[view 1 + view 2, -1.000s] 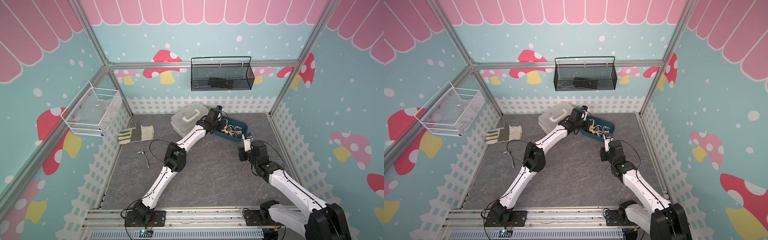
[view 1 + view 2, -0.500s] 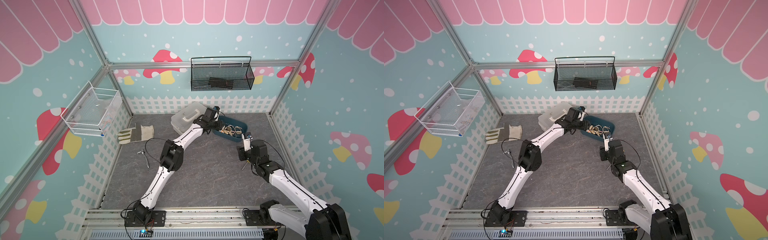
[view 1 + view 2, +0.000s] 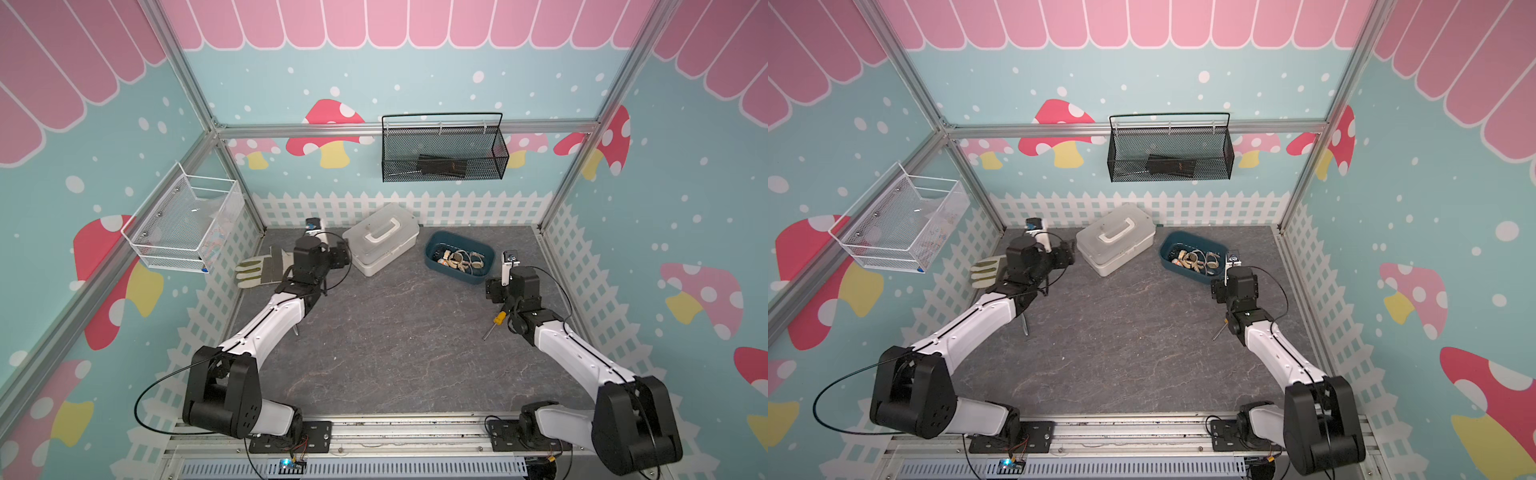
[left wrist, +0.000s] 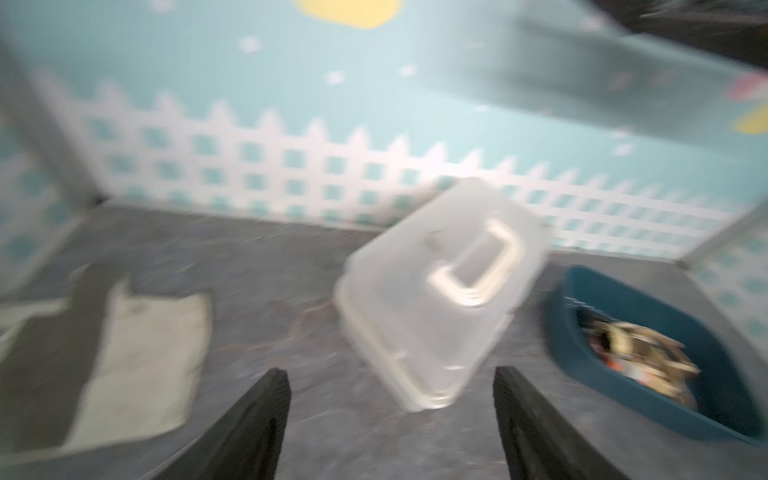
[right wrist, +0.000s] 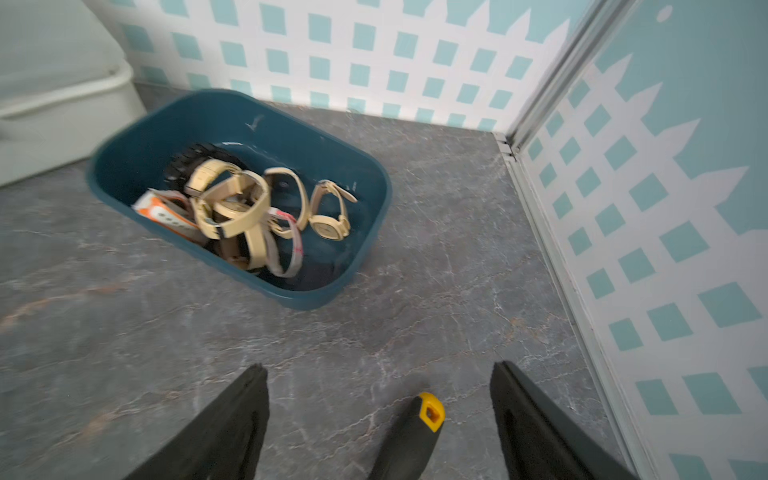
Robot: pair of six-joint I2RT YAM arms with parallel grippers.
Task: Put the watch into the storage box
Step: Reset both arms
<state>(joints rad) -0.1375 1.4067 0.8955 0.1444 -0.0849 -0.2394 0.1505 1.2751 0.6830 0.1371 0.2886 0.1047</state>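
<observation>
The storage box (image 5: pixel 232 112), a smooth dark-teal tub with rounded corners, sits on grey marbled floor (image 3: pixel 395 340) by the fenced back corner, with a tangle of cream-strapped watches (image 5: pixel 232 208) inside. A white handled case (image 3: pixel 380 245) lies beside it. Bare floor opens before the box. The right gripper (image 5: pixel 380 368), near the box, and the left gripper (image 4: pixel 390 374), past the case, both gape wide and empty.
</observation>
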